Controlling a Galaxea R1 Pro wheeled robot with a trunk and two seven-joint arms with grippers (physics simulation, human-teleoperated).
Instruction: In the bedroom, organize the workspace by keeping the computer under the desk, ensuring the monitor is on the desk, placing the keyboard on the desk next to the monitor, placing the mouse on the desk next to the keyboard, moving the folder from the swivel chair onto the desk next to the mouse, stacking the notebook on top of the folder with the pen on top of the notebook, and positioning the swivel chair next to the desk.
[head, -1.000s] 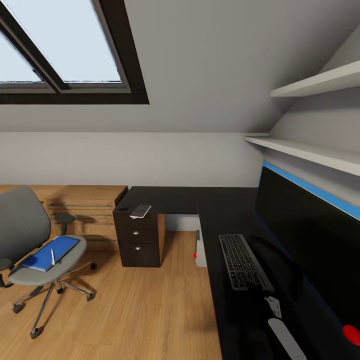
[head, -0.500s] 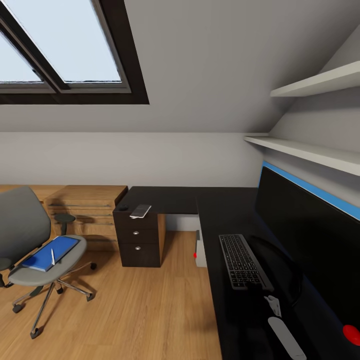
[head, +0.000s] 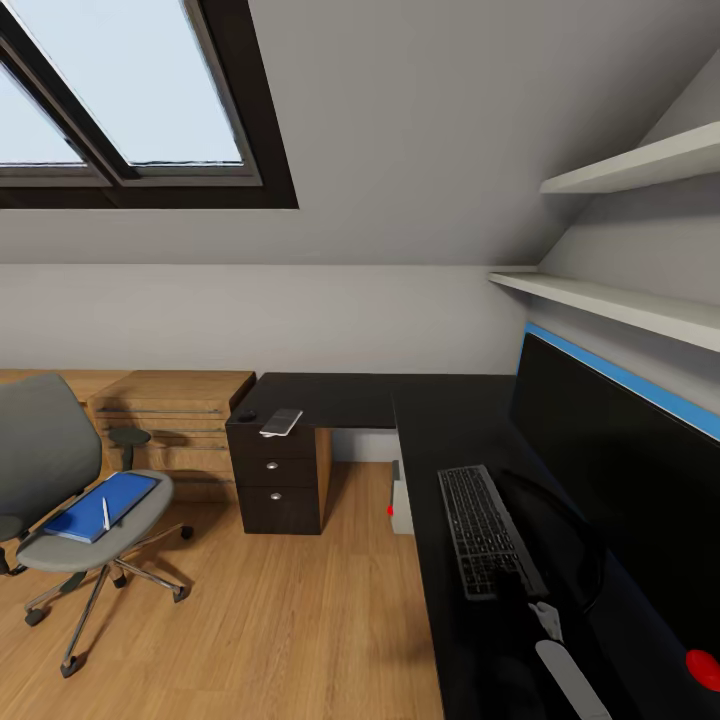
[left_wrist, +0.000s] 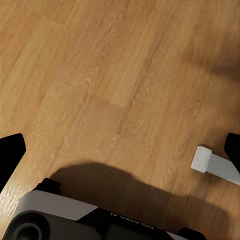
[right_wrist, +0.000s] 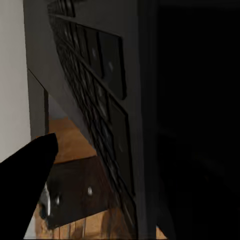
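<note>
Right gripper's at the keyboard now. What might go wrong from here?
The keyboard lies close to the open edge of the desk; a push from the right gripper may tip it off. Later, the pen lying loose on the folder may roll off when that is lifted.

An attic home office: skylight (head: 120, 90) in the sloped ceiling, black desk (head: 440, 420), swivel chair (head: 50, 470).

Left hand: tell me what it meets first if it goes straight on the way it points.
The wood floor, most likely; the left wrist view looks down at bare boards ahead, though depth is unclear.
</note>
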